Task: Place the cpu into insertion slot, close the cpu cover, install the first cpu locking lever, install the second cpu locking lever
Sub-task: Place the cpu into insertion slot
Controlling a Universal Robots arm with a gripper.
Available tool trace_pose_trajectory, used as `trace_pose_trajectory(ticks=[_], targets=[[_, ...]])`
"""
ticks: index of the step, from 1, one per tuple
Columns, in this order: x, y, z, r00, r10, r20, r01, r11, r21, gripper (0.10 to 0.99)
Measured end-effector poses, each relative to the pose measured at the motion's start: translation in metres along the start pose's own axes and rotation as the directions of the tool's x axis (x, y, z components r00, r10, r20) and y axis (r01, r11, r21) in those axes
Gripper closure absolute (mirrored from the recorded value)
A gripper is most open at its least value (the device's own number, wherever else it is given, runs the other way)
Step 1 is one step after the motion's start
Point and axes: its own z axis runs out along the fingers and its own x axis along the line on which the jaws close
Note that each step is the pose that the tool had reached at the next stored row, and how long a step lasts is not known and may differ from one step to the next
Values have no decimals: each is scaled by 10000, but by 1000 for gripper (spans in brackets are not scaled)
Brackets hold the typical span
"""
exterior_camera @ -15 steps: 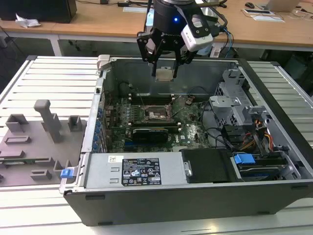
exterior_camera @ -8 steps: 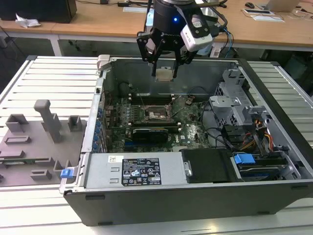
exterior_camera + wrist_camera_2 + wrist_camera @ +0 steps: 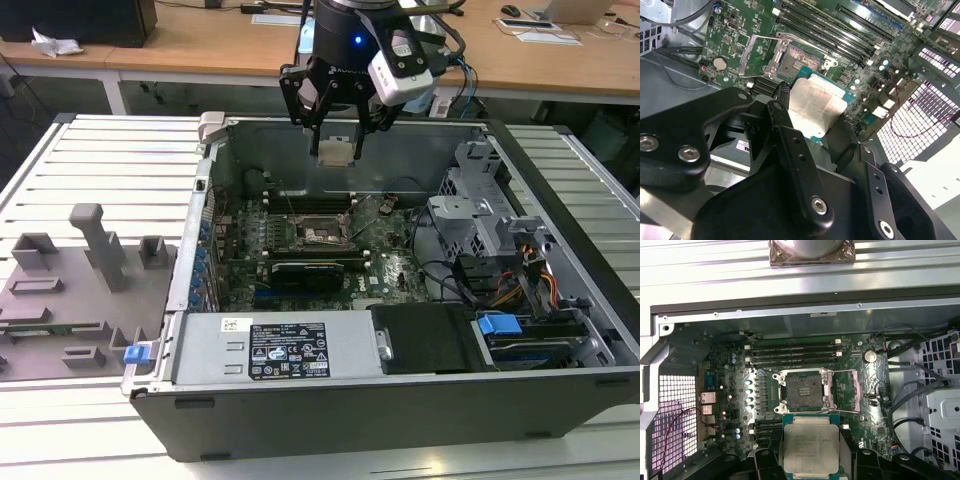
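While the gripper (image 3: pixel 334 150) clamps the cpu (image 3: pixel 811 450) | cpu above the insertion slot (image 3: pixel 804 390), not touching | slot uncovered

cpu (image 3: pixel 810 447) in the gripper (image 3: pixel 335 150), above the insertion slot (image 3: pixel 802 390) (inside the case (image 3: pixel 400 412)).

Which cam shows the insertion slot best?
First wrist view: the insertion slot faces the camera nearly square-on, pin field uncovered. The second wrist view sees it at a slant beyond the cpu; the exterior view from farther off.

Slatted metal table (image 3: pixel 110 150) under open computer case (image 3: pixel 300 425) and grey fixture tray (image 3: pixel 50 325)
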Motion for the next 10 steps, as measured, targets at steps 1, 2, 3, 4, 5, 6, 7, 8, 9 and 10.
trace_pose_trajectory(ticks=[1,2,3,4,5,6,7,8,9,10], targets=[[0,0,0,10000,8,1,-8,10000,-1,549],[0,0,0,10000,16,2,-16,10000,0,549],[0,0,0,10000,24,2,-24,10000,-1,549],[0,0,1,10000,31,3,-31,10000,-1,549],[0,0,1,10000,43,4,-43,10000,-2,549],[0,0,1,10000,46,5,-46,10000,-2,549],[0,0,1,10000,52,5,-52,10000,-2,549],[0,0,1,10000,55,5,-55,10000,-2,549],[0,0,1,10000,58,5,-58,10000,-2,549],[0,0,2,10000,62,5,-62,10000,-1,549]])
